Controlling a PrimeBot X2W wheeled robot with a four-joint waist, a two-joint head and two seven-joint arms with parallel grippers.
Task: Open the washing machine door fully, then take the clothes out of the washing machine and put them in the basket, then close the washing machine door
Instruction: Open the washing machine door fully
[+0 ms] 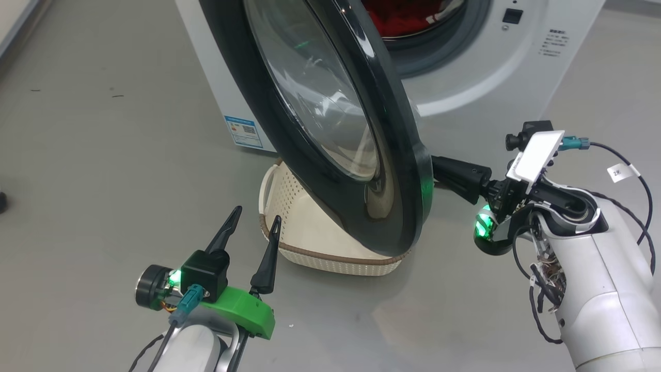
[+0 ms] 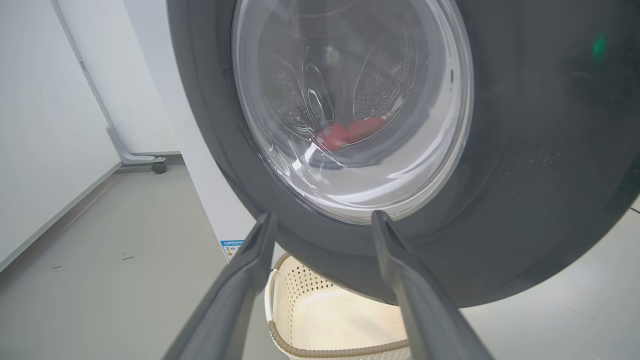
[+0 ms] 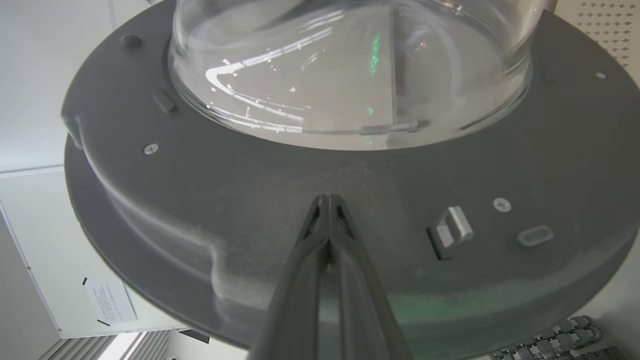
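Head view, step: door (image 1: 330, 119) stood part open; my right gripper (image 3: 328, 197) closed, empty, at its inner face.
Left gripper (image 1: 256, 214): spread wide, empty.
Next: I judged pushing wider.

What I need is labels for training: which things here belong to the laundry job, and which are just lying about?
Job: washing machine door, washing machine, clothes, basket, right gripper, left gripper.
Lying about: castor leg by the wall, wall notice.

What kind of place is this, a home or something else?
Probably a lab or test room arranged for laundry, not a home: a white washing machine stands on a bare grey floor, near a white frame on a castor.
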